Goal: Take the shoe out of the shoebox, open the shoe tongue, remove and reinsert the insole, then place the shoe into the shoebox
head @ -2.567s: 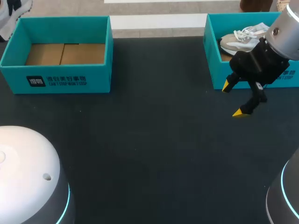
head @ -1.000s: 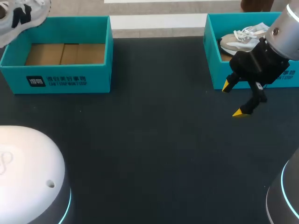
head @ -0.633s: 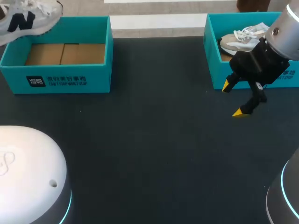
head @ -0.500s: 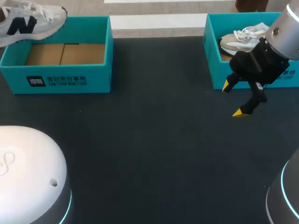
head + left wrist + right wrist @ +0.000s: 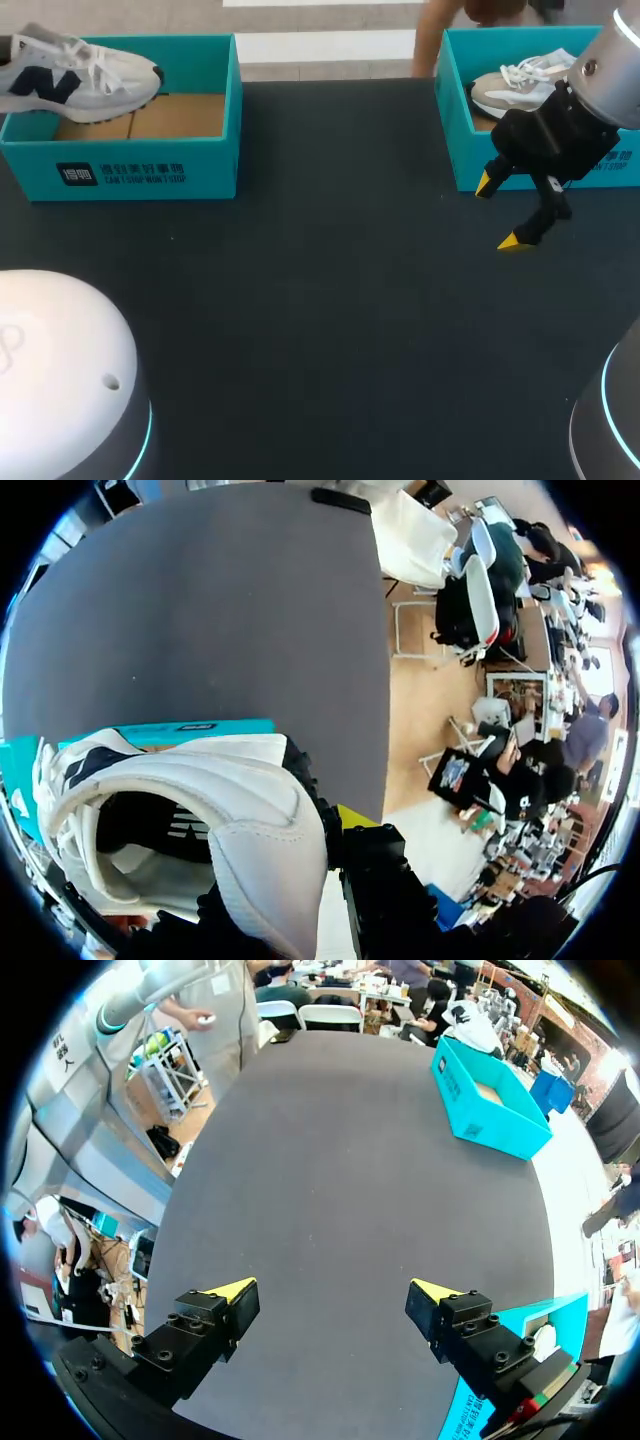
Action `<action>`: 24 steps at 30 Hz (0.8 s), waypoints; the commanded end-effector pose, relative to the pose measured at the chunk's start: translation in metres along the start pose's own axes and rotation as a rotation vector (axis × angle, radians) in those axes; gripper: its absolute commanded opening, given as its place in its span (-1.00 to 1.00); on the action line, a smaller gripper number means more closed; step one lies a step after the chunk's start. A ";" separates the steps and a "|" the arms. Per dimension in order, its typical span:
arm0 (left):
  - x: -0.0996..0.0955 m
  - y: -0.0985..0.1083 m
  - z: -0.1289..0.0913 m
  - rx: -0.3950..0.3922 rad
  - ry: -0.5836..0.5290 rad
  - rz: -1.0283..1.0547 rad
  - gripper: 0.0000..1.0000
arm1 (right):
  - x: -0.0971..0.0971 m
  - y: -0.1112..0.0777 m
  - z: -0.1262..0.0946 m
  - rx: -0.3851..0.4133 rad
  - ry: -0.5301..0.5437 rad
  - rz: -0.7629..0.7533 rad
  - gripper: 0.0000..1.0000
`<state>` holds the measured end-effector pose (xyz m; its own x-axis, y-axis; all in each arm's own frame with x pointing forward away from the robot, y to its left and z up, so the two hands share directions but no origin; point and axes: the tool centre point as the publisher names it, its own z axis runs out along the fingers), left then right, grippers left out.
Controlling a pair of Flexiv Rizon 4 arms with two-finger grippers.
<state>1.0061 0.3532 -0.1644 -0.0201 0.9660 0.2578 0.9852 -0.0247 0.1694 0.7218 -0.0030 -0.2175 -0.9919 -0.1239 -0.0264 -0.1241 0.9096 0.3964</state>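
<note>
A white shoe (image 5: 80,75) with a navy side mark hangs over the back left corner of the left teal shoebox (image 5: 150,172), toe pointing right. In the left wrist view my left gripper (image 5: 325,830) is shut on the heel collar of the shoe (image 5: 180,790); one yellow tip shows outside the heel, the other finger is hidden inside. This gripper is out of the head view. My right gripper (image 5: 498,212) hangs open and empty above the table, just in front of the right shoebox (image 5: 452,130). Its yellow tips (image 5: 235,1288) stand wide apart.
A second pale shoe (image 5: 515,85) lies in the right shoebox. The left box shows a bare cardboard floor (image 5: 170,115). A person's leg (image 5: 428,45) is beyond the table's back edge beside the right box. My arms' pale housings (image 5: 60,370) fill the near corners.
The shoe has travelled right and downward from the far left corner to over the left box. A person's leg has appeared beyond the back edge. My right arm has kept still.
</note>
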 end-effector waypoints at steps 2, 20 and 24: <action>-0.007 0.002 -0.004 -0.036 -0.010 -0.010 -1.00 | -0.001 0.000 0.001 0.001 0.002 0.000 1.00; -0.054 0.041 0.025 -0.058 -0.032 -0.043 -1.00 | -0.001 0.000 0.001 0.001 0.002 0.000 1.00; -0.058 0.047 0.037 -0.058 -0.022 -0.064 -1.00 | -0.001 0.000 0.001 0.001 0.002 0.000 1.00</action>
<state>1.0498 0.3078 -0.2004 -0.0765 0.9728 0.2188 0.9688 0.0206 0.2471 0.7218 -0.0031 -0.2175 -0.9920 -0.1237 -0.0265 -0.1241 0.9097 0.3964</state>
